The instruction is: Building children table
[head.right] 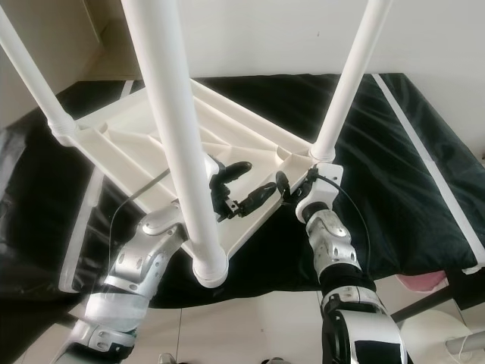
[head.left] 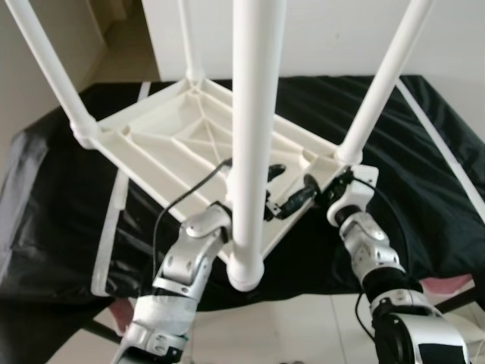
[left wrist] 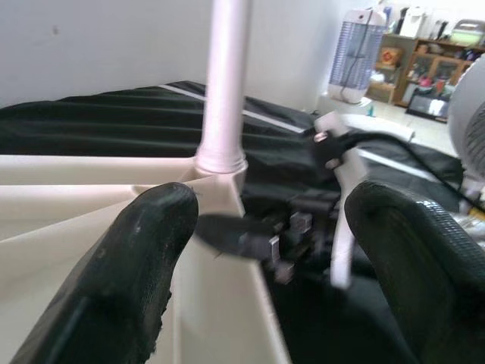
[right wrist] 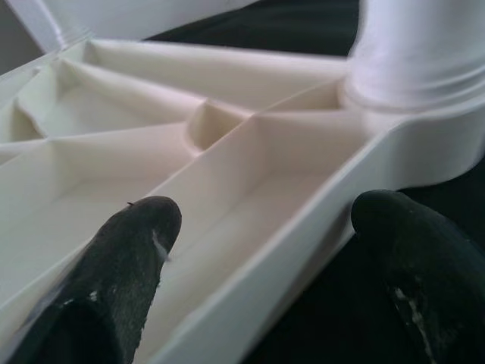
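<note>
A white plastic children's table [head.left: 163, 133] lies upside down on a black cloth, its ribbed underside facing up. Its legs stand upward: the near leg [head.left: 254, 114] rises right before the camera, and the right leg [head.left: 379, 83] is set in the right corner socket. My left gripper [head.right: 244, 184] is open at the table's near rim, just behind the near leg, one finger [left wrist: 129, 265] over the underside. My right gripper [right wrist: 265, 235] is open too, straddling the same rim next to the right leg's base [right wrist: 417, 61]. The two grippers point toward each other, close together.
The black cloth [head.left: 424, 174] covers a low surface and carries white strips [head.left: 114, 220]. A white wall stands behind. Pale tile floor lies at the near edge, with a pink thing [head.left: 449, 288] at the right. A fan and shelves [left wrist: 424, 53] stand beyond.
</note>
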`<state>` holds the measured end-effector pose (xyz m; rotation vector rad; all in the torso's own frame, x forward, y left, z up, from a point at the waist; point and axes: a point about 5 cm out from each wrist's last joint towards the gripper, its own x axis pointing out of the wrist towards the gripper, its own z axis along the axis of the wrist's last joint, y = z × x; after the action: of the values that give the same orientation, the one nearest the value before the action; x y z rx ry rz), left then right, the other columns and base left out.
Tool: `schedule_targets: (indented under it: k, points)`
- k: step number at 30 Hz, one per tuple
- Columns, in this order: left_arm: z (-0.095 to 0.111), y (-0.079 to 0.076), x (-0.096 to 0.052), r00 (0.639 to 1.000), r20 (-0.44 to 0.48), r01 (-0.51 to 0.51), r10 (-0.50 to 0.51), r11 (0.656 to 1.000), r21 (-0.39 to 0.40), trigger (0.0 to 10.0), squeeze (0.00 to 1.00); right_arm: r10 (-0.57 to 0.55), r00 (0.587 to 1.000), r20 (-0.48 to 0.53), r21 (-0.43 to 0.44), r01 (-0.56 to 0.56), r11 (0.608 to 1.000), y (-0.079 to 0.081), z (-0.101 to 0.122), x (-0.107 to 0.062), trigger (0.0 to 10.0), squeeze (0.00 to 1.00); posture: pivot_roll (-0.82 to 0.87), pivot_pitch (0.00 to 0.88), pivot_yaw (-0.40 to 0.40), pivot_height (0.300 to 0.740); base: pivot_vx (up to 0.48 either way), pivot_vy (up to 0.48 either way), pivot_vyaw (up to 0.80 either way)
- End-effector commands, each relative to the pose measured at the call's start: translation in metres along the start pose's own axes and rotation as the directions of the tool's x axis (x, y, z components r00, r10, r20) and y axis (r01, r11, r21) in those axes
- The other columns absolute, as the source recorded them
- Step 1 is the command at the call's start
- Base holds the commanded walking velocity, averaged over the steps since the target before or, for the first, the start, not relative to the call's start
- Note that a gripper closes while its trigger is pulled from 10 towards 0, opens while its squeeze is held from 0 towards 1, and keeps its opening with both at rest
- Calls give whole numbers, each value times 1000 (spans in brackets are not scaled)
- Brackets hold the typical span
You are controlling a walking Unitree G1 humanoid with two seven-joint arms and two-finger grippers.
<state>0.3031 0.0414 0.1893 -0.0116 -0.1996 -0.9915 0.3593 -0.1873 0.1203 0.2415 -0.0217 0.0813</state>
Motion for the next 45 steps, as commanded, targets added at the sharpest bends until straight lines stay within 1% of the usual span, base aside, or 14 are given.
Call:
schedule_targets:
  k: [1, 3, 6, 9, 13, 14, 19, 20, 22, 28, 31, 35, 40, 45]
  points:
    - [-5, 10, -11, 999, -31, -31, 32, 999, 29, 10000, 0, -64, 997, 43, 2, 64, 998, -15, 0, -11, 10000, 0, -20, 57, 16, 740, 0, 0, 0]
    - [-7, 26, -28, 996, -63, -66, 69, 997, 47, 10000, 0, -88, 990, 113, 8, 87, 996, -24, 4, -24, 10000, 0, -32, 61, 22, 740, 0, 0, 0]
    - [-7, 31, -35, 994, -79, -69, 73, 996, 61, 10000, 0, -76, 989, 131, 7, 75, 997, -23, 4, -30, 10000, 0, -37, 62, 23, 740, 0, 0, 0]
    - [-6, 45, -54, 988, -122, -82, 94, 992, 99, 10000, 0, -30, 989, 144, -20, 33, 999, -16, 1, -47, 10000, 0, -49, 65, 29, 740, 0, 0, 0]
    - [-3, 50, -63, 986, -130, -85, 100, 989, 121, 10000, 0, -20, 989, 144, -31, 25, 999, -16, 0, -54, 10000, 0, -52, 65, 30, 740, 0, 0, 0]
    - [-5, 55, -74, 981, -171, -69, 96, 986, 154, 10000, 0, -14, 989, 144, -36, 19, 999, -19, 2, -59, 10000, 0, -53, 64, 29, 740, 0, 0, 0]
    - [-10, 58, -87, 965, -256, -6, 61, 977, 212, 10000, 0, -11, 989, 145, -48, 18, 999, -23, 6, -64, 10000, 0, -56, 64, 28, 740, 0, 0, 0]
    - [-11, 59, -97, 948, -317, 52, 22, 973, 223, 10000, 0, -14, 989, 144, -58, 23, 998, -27, 10, -65, 10000, 0, -56, 64, 28, 740, 0, 0, 0]
    - [-11, 59, -97, 948, -317, 52, 22, 973, 223, 10000, 0, -14, 989, 144, -58, 23, 998, -27, 10, -65, 10000, 0, -56, 64, 28, 740, 0, 0, 0]
    - [-12, 62, -114, 876, -477, 211, -66, 943, 257, 10000, 0, -2, 989, 145, -73, 13, 997, -29, 20, -61, 10000, 0, -44, 60, 14, 740, 0, 0, 0]
    - [-12, 63, -116, 864, -497, 234, -79, 937, 258, 10000, 0, 3, 990, 144, -74, 8, 997, -28, 21, -60, 10000, 0, -44, 60, 13, 740, 0, 0, 0]
    - [-14, 72, -124, 818, -571, 296, -71, 903, 312, 10000, 0, 20, 991, 136, -78, -9, 997, -26, 21, -60, 10000, 0, -42, 60, 13, 740, 0, 0, 0]
    - [-15, 76, -123, 801, -596, 299, -57, 900, 316, 10000, 0, 20, 991, 133, -80, -9, 997, -26, 21, -60, 10000, 0, -44, 59, 12, 740, 0, 0, 0]
    - [-19, 90, -111, 743, -669, 348, -3, 855, 384, 10000, 0, 25, 991, 133, -86, -13, 996, -26, 24, -56, 10000, 0, -49, 64, 13, 740, 0, 0, 0]
